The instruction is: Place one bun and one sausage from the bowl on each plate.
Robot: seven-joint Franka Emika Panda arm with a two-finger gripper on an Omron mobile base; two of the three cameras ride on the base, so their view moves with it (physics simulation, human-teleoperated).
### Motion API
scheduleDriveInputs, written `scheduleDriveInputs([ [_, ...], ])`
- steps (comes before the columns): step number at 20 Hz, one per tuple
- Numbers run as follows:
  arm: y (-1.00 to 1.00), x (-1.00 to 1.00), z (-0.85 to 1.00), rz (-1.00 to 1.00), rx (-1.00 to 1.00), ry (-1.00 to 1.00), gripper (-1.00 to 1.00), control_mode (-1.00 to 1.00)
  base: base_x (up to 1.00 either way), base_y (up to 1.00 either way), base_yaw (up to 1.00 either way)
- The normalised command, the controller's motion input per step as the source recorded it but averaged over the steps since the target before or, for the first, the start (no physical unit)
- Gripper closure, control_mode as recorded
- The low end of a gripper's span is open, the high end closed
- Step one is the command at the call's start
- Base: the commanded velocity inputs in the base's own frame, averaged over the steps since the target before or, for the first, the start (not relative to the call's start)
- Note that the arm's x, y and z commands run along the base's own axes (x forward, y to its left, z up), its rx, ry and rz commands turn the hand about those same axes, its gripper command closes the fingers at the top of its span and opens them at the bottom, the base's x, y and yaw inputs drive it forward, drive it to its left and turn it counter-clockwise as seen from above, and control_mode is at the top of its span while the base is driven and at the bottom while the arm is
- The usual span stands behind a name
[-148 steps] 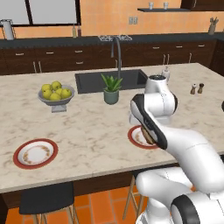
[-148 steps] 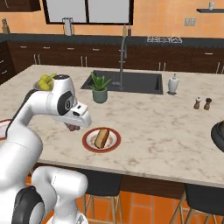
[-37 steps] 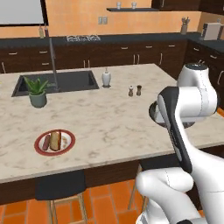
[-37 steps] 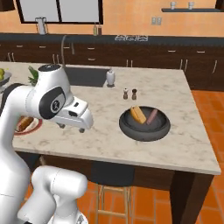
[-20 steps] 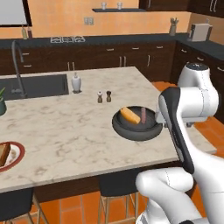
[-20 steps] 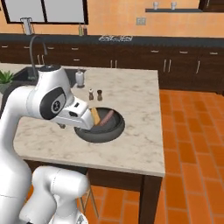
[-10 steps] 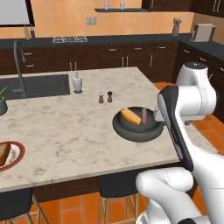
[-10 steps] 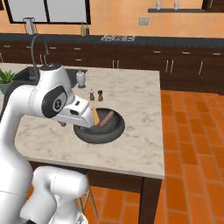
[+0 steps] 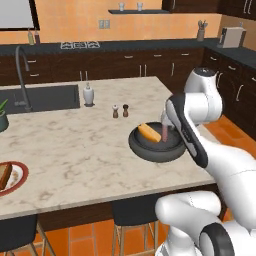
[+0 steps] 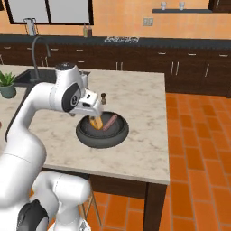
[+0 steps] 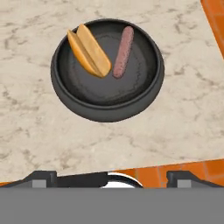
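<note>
Dark bowl (image 11: 107,72) sits under my tool (image 11: 109,176), which looks spread and empty, but bun (image 11: 89,50) nearly touches sausage (image 11: 123,51), so I might nudge both.

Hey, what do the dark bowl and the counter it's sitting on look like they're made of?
The bowl looks like matte dark stoneware or cast metal: grey-black, with only a soft sheen on its thick rim, so I can't say which. It holds a bun and a sausage. The counter looks like polished marble or similar stone: pale beige with cloudy brownish veining.
</note>
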Motion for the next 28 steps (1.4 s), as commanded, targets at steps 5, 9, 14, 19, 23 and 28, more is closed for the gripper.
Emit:
scheduleDriveInputs([
  [5, 0.02, 0.97, -0.41, 0.19, 0.01, -0.05, -1.0, -1.0, 0.0, 0.0, 0.0],
  [9, 0.11, 0.78, -0.59, 0.15, 0.0, 0.0, -1.0, -1.0, 0.0, 0.0, 0.0],
  [14, 0.14, 0.57, -0.25, 0.06, 0.0, 0.0, -1.0, -1.0, 0.0, 0.0, 0.0],
  [19, 0.01, 0.52, -0.26, 0.1, 0.0, 0.0, -1.0, -1.0, 0.0, 0.0, 0.0],
  [23, 0.0, 0.37, -0.23, 0.1, 0.0, 0.02, -1.0, -1.0, 0.0, 0.0, 0.0],
  [28, 0.0, 0.32, -0.27, 0.09, 0.0, 0.07, -1.0, -1.0, 0.0, 0.0, 0.0],
])
